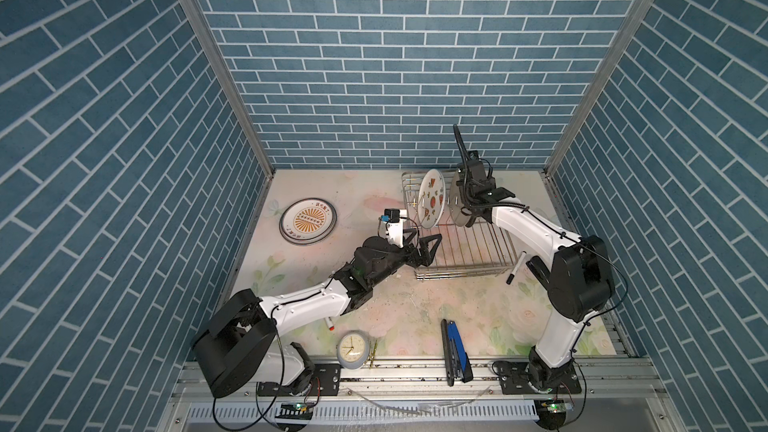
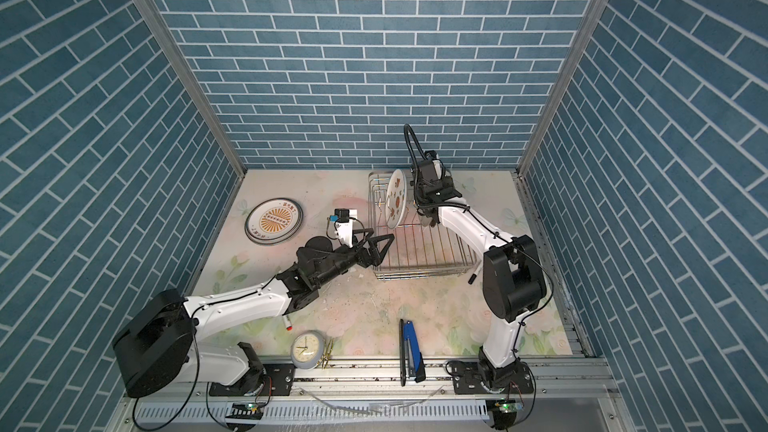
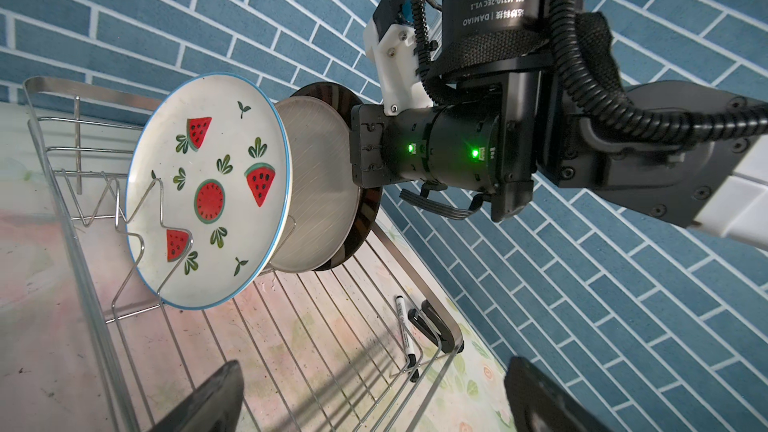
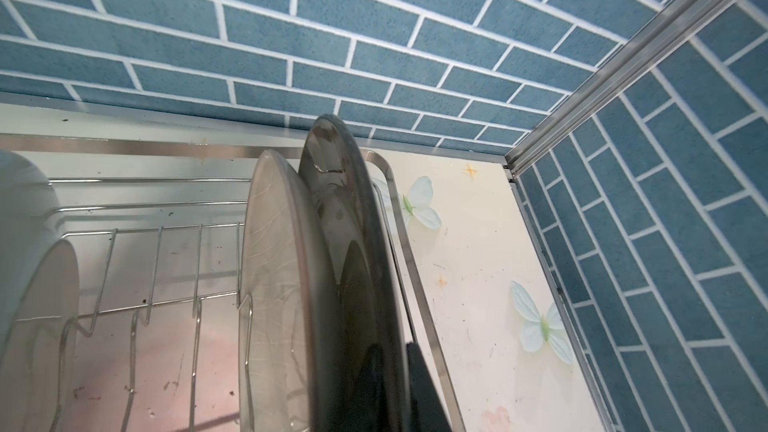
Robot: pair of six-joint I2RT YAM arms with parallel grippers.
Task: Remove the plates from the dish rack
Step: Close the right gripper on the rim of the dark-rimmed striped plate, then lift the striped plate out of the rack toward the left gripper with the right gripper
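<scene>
The dish rack stands at the back right of the table. Three plates stand upright in it. One is a white watermelon-print plate, behind it is a greyish plate, and last is a dark glossy plate. My right gripper is shut on the dark plate's rim. My left gripper hangs open over the rack's front left corner, holding nothing. Round plates with an orange sunburst lie flat at the left.
A black marker lies against the rack's right front corner. Near the front edge are a small clock, a red-tipped pen and a blue and black tool. Blue brick walls close in three sides.
</scene>
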